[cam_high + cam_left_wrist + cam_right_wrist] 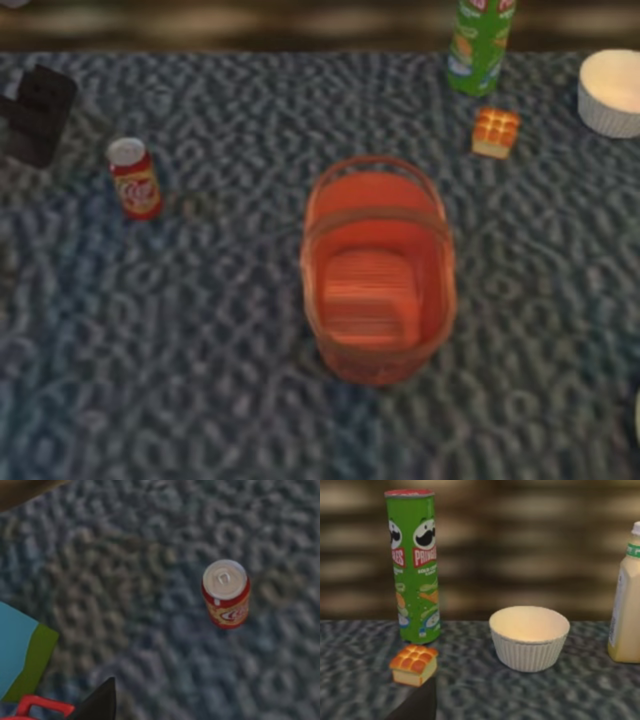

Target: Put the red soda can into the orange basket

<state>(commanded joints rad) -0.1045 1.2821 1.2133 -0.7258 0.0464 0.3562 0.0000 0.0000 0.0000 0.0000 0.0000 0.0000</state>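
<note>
The red soda can (133, 180) stands upright on the patterned cloth at the table's left, silver top up. It also shows in the left wrist view (226, 594). The orange basket (378, 345) sits in the middle of the table, its thin handle arched across, with nothing inside. My left gripper (35, 110) hovers at the far left edge, left of the can and apart from it. It is open, and only one dark finger (100, 702) shows in its wrist view. My right gripper is out of the top view. It is open, with one dark finger (417, 702) showing.
A tall green container (478, 40), a small bread block (496, 132) and a white round bowl (610, 92) stand at the back right. A cream bottle (626, 610) stands beside the bowl. A blue-and-green object (20, 655) and a red piece (40, 707) lie near the left gripper.
</note>
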